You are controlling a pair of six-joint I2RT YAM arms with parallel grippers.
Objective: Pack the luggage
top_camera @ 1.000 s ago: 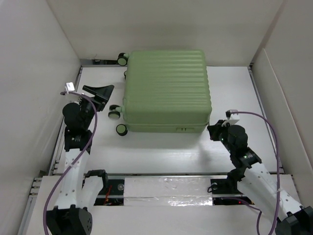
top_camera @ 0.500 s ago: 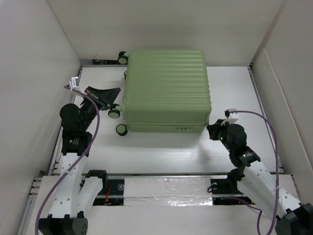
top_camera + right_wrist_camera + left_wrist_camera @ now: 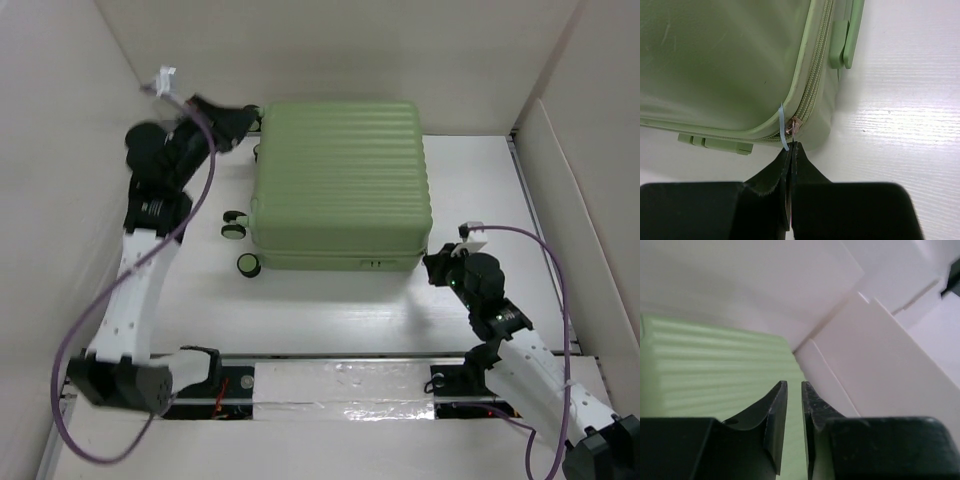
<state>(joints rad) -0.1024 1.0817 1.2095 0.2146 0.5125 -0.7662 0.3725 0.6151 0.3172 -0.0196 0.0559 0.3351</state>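
Note:
The luggage [image 3: 340, 180] is a pale green ribbed hard-shell suitcase that lies flat and closed at the back middle of the table. My left gripper [image 3: 243, 122] is raised by its back left corner. In the left wrist view the left gripper [image 3: 793, 384] shows a narrow gap with nothing in it, over the ribbed shell [image 3: 715, 375]. My right gripper [image 3: 437, 265] is at the near right corner. In the right wrist view the right gripper [image 3: 792, 146] is shut on the zipper pull [image 3: 796, 125], next to a thin pale blue strip [image 3: 783, 127].
Black caster wheels [image 3: 233, 228] stick out on the suitcase's left side, and another wheel [image 3: 250, 120] sits at the back. White walls close in the table on the left, back and right [image 3: 570, 200]. A green side handle [image 3: 842, 45] lies along the suitcase's right edge.
My left arm has lifted and swung from beside the near wheels up to the suitcase's back left corner, and its jaws have narrowed from wide apart. The right arm has not moved.

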